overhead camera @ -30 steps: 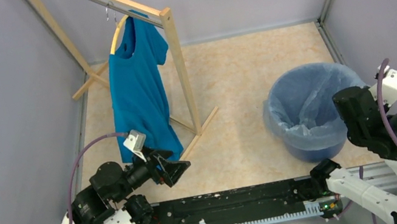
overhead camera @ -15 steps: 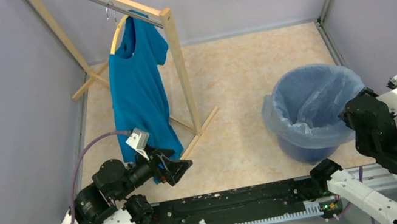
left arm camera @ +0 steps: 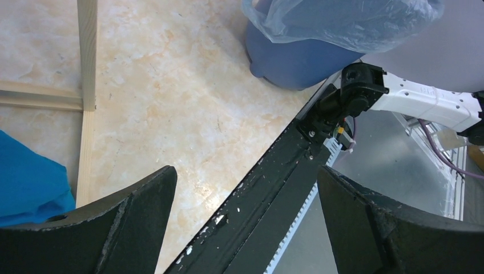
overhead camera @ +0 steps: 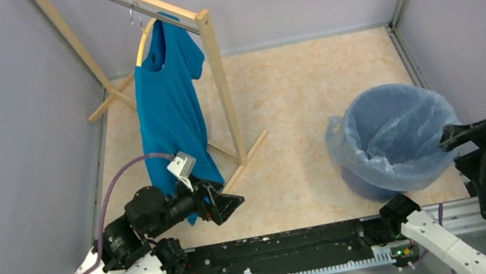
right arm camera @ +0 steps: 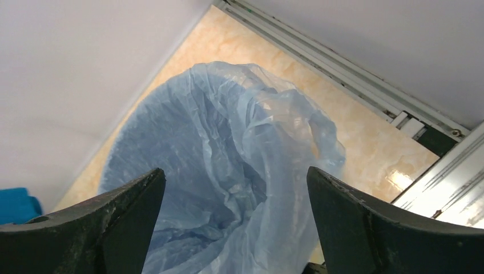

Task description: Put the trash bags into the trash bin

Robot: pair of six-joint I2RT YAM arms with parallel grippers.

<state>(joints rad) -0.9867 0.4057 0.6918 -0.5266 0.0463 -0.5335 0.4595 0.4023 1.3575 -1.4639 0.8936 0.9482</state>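
The trash bin (overhead camera: pixel 379 188) is a round blue bucket at the right of the floor. The trash bag (overhead camera: pixel 391 137), thin and pale blue, lines it and drapes over the rim, bunching at the left side. My right gripper (overhead camera: pixel 472 134) hangs open just off the bin's near right rim, apart from the film. In the right wrist view the open right gripper (right arm camera: pixel 235 171) looks down into the wrinkled bag (right arm camera: pixel 228 131). My left gripper (overhead camera: pixel 225 202) stands open and empty at the near left, and the left wrist view shows that gripper (left arm camera: pixel 245 169) over the floor's edge, facing the bin (left arm camera: pixel 291 63).
A wooden clothes rack (overhead camera: pixel 219 81) stands at the back left with a teal T-shirt (overhead camera: pixel 173 119) on a hanger, close behind my left gripper. A black rail (overhead camera: pixel 283 250) runs along the near edge. Grey walls close in the floor on three sides.
My right gripper has opened and drawn back from the bin's rim toward the near right. The bin has slid slightly right. The left arm has edged right.
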